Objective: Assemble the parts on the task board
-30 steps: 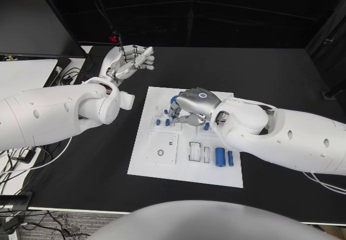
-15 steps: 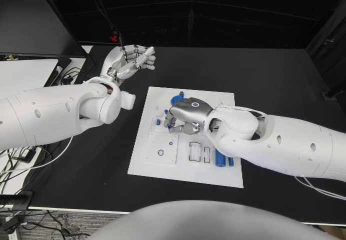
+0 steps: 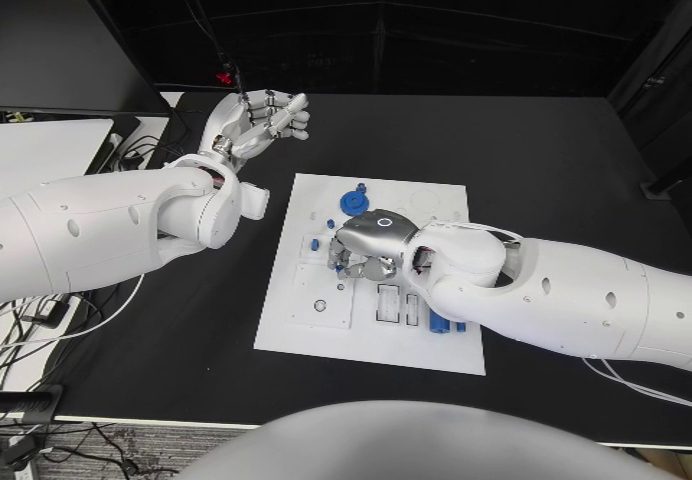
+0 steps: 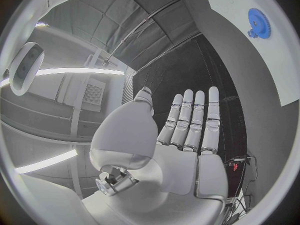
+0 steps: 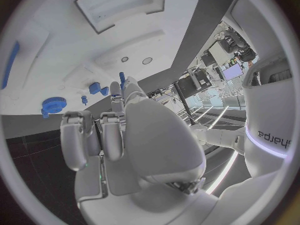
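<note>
The task board (image 3: 433, 345), a flat matte white plate, lies at the centre of the head view on the black table (image 3: 562, 150). The right hand (image 3: 369, 246), glossy silver with a rounded back, hovers low over the board's middle, fingers curled downward; whether it has hold of anything I cannot tell. In the right wrist view a small blue part (image 5: 122, 79) sits close to its fingertips (image 5: 116, 86). A toothed blue gear (image 3: 351, 203) rests on the board's upper part, and a smooth blue cylinder (image 3: 440, 322) lies at the lower right. The left hand (image 3: 260, 118), at upper left, is raised off the board, fingers straight and side by side, holding nothing.
</note>
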Motion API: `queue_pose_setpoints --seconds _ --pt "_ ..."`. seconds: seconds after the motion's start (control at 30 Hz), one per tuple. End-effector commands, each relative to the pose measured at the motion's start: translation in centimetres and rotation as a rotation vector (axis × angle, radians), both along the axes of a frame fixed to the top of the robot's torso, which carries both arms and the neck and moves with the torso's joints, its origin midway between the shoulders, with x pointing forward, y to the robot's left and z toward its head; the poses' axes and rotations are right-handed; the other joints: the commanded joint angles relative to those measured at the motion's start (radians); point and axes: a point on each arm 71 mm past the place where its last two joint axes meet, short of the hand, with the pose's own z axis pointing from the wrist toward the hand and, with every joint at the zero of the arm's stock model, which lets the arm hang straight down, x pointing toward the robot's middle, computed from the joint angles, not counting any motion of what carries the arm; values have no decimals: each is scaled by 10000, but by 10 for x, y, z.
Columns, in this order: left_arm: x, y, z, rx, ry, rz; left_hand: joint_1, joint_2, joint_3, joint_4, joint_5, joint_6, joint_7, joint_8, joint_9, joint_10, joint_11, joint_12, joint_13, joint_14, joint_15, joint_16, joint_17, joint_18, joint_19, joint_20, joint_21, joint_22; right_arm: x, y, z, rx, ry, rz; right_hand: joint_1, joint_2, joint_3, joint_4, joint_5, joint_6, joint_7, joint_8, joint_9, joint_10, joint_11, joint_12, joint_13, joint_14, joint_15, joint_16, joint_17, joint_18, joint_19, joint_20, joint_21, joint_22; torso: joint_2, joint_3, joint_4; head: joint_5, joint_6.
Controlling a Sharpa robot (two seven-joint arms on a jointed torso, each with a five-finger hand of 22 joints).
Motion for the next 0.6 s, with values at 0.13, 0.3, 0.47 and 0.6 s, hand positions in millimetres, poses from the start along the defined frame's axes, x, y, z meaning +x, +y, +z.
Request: queue_pose_setpoints --seconds 0.13,0.3,0.47,0.6 --pt "0 -1 1 -37 -66 -65 29 44 -64 -20 38 47 234 45 -12 -24 -59 36 -15 -38 -27 47 -12 101 94 -5 42 -13 -1 2 -3 -105 52 184 48 -52 50 -4 -33 -9 78 -47 6 19 80 -40 -9 1001 53 26 2353 -75 1024 78 34 2635 11 3 7 -8 2" --pt "0 0 1 -36 -66 -62 29 44 -64 -20 38 47 234 45 -12 -24 -59 36 -15 -38 -27 47 -12 101 94 -5 42 -13 -2 3 -4 -69 70 227 49 -52 54 -5 -32 -11 80 -51 6 18 82 -42 -9 1000 55 24 2348 -75 1024 80 34 2635 0 -1 2 -16 2" --pt "0 0 1 -39 -65 -65 29 44 -64 -20 38 47 234 45 -12 -24 -59 36 -15 -38 -27 47 -12 101 94 -5 42 -13 -3 4 -4 5 44 257 53 -52 60 -7 -32 -12 81 -54 6 18 83 -43 -9 1000 57 24 2349 -75 1024 82 34 2635 4 2 12 -31 2" --pt "0 0 1 -36 -65 -54 29 44 -64 -20 38 47 234 45 -12 -24 -59 36 -15 -38 -27 47 -12 101 94 -5 42 -13 -2 4 -5 -69 85 259 53 -52 60 -7 -32 -12 81 -54 6 18 83 -43 -9 1000 57 24 2349 -75 1024 82 34 2635 -1 -4 9 -25 2"
